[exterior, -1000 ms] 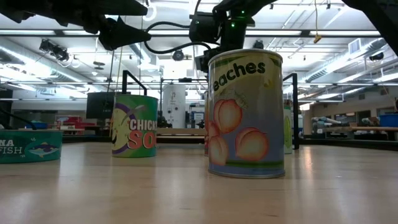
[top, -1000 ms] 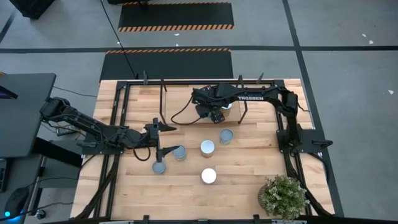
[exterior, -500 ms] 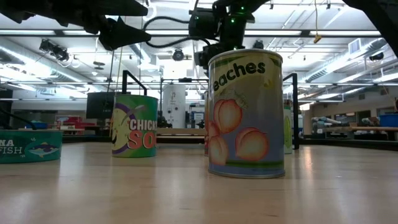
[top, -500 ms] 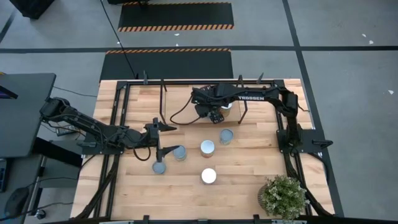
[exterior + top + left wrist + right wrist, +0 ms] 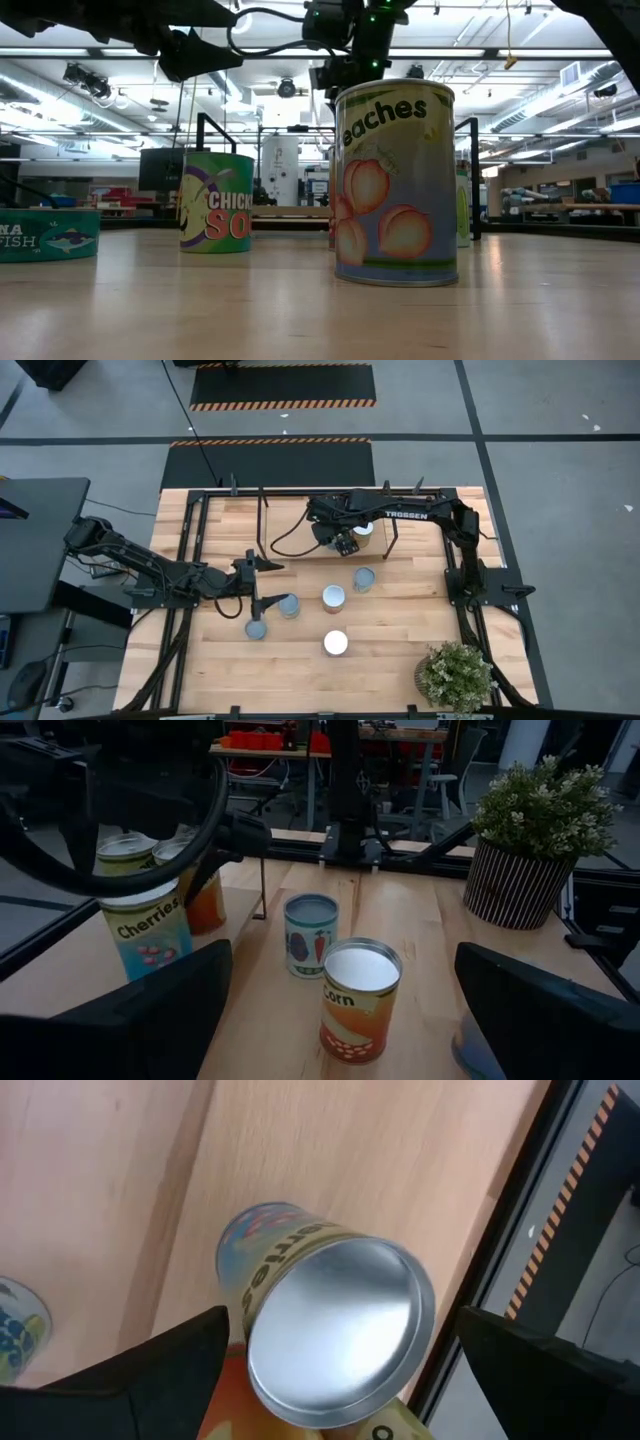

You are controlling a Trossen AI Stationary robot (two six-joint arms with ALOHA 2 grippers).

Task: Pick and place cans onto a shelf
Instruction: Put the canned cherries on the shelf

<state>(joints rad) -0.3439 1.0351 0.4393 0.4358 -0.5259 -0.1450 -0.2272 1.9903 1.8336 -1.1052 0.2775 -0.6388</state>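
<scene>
Hiding most of the shelf [image 5: 300, 525] at 12 o'clock on the worktop [image 5: 400, 660] under the right arm; showing only posts and a strip of board. Showing just one can [image 5: 364, 528] there, half covered, beside the right tool [image 5: 345, 543]; in the right wrist view, filling the gap between wide-spread fingers [image 5: 130, 1370] with a silver-topped can [image 5: 335, 1335], not gripped, with further cans cut off at the edges. Hanging the left tool [image 5: 262, 582] at 9 o'clock, fingers fully apart, holding nothing, near two cans [image 5: 287, 605] with three more toward the centre. Blocking the low view with a peaches can [image 5: 395, 180]; cropping a fish tin [image 5: 45, 235].

Compared with a second ago: lifting the right tool slightly toward 12 o'clock, uncovering more of the shelf can; keeping the left arm and loose cans unmoved.
</scene>
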